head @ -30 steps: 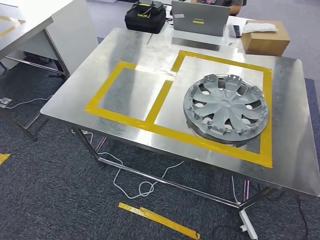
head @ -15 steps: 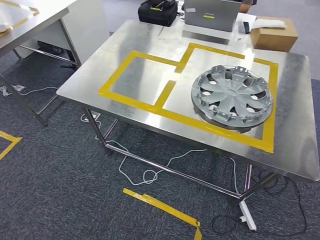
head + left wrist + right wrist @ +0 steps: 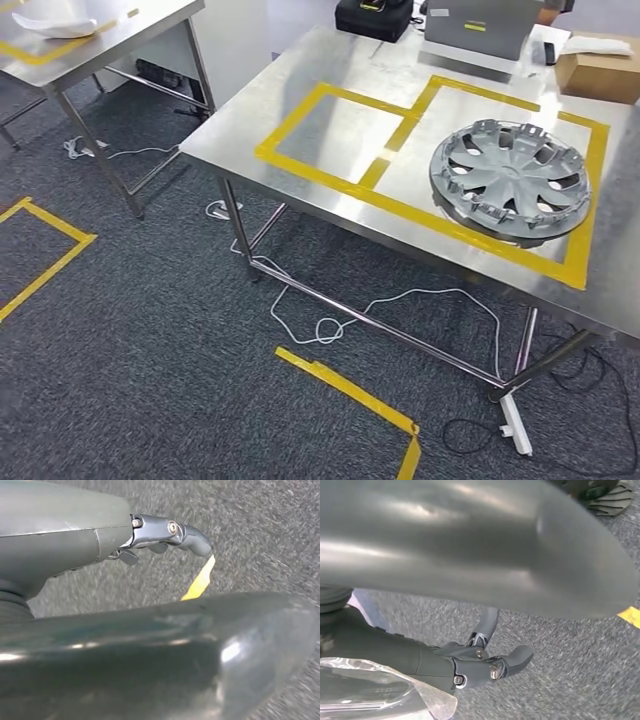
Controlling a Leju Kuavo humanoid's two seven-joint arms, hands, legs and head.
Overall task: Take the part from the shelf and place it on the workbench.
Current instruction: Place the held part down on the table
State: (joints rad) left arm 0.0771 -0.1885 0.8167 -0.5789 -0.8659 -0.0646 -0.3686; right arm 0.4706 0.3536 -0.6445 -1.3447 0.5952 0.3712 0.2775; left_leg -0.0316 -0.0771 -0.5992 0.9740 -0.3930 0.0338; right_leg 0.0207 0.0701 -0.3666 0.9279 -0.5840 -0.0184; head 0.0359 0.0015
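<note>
Dark grey carpet (image 3: 151,330) covers the floor, marked here and there with strips of yellow floor tape (image 3: 351,395) and crossed by a white cable (image 3: 332,320) that loops under the furniture. A large steel desk (image 3: 249,140) stands on it, its top marked with two yellow tape rectangles (image 3: 332,175) side by side. To the far left stands a second steel desk (image 3: 113,40), also taped in yellow, with a pale curved object (image 3: 53,25) lying on it.

The part, a silver wheel cover (image 3: 509,178), lies flat on the larger desk inside the right-hand rectangle, near the desk's front edge. Along the back edge sit a grey laptop (image 3: 483,25), a black case (image 3: 373,15) and a cardboard box (image 3: 600,70) with a white thing on top.

In the left wrist view, the left hand (image 3: 113,540) hangs over the carpet, its dark fingers (image 3: 170,530) stretched out and released, holding nothing. In the right wrist view, the right hand (image 3: 444,662) also hangs over the carpet; its fingers (image 3: 508,662) reach forward with nothing visibly grasped, though a clear, glossy surface sits just beside the palm and I cannot tell what it is.
</note>
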